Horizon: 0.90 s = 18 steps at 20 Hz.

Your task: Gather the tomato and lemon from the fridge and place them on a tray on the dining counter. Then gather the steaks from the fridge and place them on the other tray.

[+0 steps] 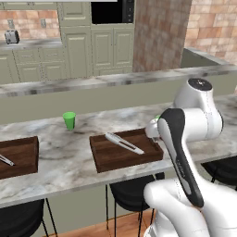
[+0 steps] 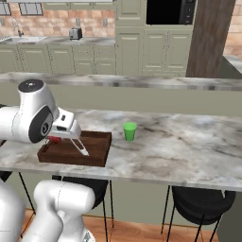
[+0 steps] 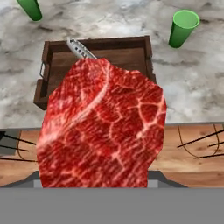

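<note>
One steak: a flat red slab of raw marbled meat (image 3: 103, 127) hangs close before the hand camera, above the near edge of the grey-white marbled stone surface (image 1: 69, 162).
Jaws: closed on the steak.
Tray: a dark brown wooden tray (image 3: 131, 54) lies beyond the steak, with a silver utensil (image 1: 124, 143) inside.
Cup: a green plastic cup (image 2: 129, 131) stands just beside the tray.

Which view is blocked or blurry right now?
Hand view: the marbled red raw steak sits close against the lens, hiding the dark wooden tray behind. Left base view: sharp, evenly lit, white arm covers the lower right. Right base view: clear, soft shadows.
</note>
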Motion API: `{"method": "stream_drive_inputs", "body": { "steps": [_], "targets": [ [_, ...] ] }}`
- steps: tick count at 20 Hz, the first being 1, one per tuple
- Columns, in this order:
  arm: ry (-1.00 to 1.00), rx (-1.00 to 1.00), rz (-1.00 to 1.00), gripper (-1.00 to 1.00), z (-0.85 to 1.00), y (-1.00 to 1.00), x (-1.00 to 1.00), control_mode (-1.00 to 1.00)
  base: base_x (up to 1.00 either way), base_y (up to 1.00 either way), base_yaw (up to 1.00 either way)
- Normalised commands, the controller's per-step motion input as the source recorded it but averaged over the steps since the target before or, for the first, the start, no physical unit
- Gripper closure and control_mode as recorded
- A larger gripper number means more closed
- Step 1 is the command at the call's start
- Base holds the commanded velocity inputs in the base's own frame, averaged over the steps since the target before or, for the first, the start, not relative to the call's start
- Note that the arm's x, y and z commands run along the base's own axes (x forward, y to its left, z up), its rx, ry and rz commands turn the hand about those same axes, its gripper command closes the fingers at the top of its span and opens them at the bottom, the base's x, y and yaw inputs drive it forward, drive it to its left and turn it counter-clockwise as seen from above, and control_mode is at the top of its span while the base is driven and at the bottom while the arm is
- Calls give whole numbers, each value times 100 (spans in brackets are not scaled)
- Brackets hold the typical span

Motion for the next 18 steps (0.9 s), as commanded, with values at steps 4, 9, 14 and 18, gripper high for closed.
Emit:
{"method": "stream_drive_inputs", "body": {
  "steps": [4,9,14,18],
  "targets": [
    [5,0,-3,100,-21,-6,39,-100,0,0,0],
    [6,-4,0,100,-36,-13,44,-100,0,0,0],
    [8,-4,0,100,-38,-11,47,-100,0,0,0],
    [7,-1,0,100,-30,-1,49,-100,0,0,0]
  ]
}}
